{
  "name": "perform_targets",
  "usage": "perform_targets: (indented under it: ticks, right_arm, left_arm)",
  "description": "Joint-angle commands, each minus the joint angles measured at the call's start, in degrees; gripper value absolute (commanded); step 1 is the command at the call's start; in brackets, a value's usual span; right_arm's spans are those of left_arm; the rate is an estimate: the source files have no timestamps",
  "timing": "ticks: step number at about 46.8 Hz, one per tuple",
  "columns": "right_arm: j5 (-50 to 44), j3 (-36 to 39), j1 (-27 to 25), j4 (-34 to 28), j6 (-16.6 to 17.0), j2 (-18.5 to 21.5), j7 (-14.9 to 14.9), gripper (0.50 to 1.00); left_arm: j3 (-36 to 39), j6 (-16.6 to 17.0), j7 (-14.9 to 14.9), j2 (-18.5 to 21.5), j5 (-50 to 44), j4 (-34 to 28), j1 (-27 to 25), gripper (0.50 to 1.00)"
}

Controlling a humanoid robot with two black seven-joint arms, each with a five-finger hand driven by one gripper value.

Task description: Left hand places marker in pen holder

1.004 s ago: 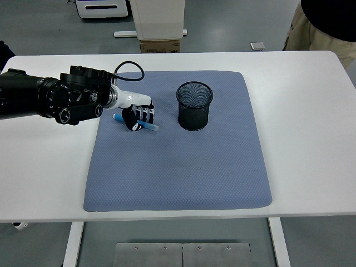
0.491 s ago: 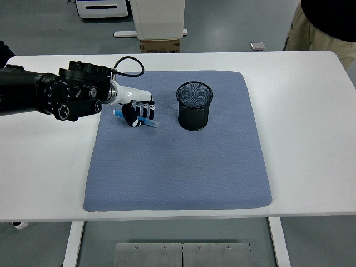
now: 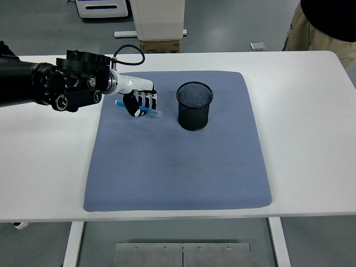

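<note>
My left hand point(image 3: 139, 104) reaches in from the left edge and is curled around a blue marker point(image 3: 151, 110). The marker lies roughly level in the grasp, one end sticking out left of the fingers and the other pointing right and slightly down. Hand and marker hang a little above the blue-grey mat point(image 3: 178, 167). A black mesh pen holder point(image 3: 194, 105) stands upright on the mat, a short way to the right of the marker's tip. My right arm is out of the picture.
The mat covers the middle of the white table point(image 3: 311, 139). A person point(image 3: 325, 25) stands beyond the far right corner. A cardboard box point(image 3: 160, 45) and a white post sit on the floor behind the table.
My left hand has risen off the mat with the marker held in it and drifted slightly up and to the right, toward the pen holder.
</note>
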Motion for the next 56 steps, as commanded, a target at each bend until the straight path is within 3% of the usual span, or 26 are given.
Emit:
perform_targets:
  ticks: [1, 42, 56]
  right_arm:
    - [0.0, 0.0, 0.0, 0.0, 0.0, 0.0, 0.0, 1.0]
    - [0.0, 0.0, 0.0, 0.0, 0.0, 0.0, 0.0, 1.0]
    - [0.0, 0.0, 0.0, 0.0, 0.0, 0.0, 0.0, 1.0]
  left_arm:
    - [-1.1, -0.1, 0.0, 0.3, 0.0, 0.0, -0.4, 0.5]
    - [-11.5, -0.4, 0.0, 1.1, -0.9, 0.0, -5.3, 0.5]
    - [-15.8, -0.4, 0.0, -0.6, -4.1, -0.1, -4.8, 0.5]
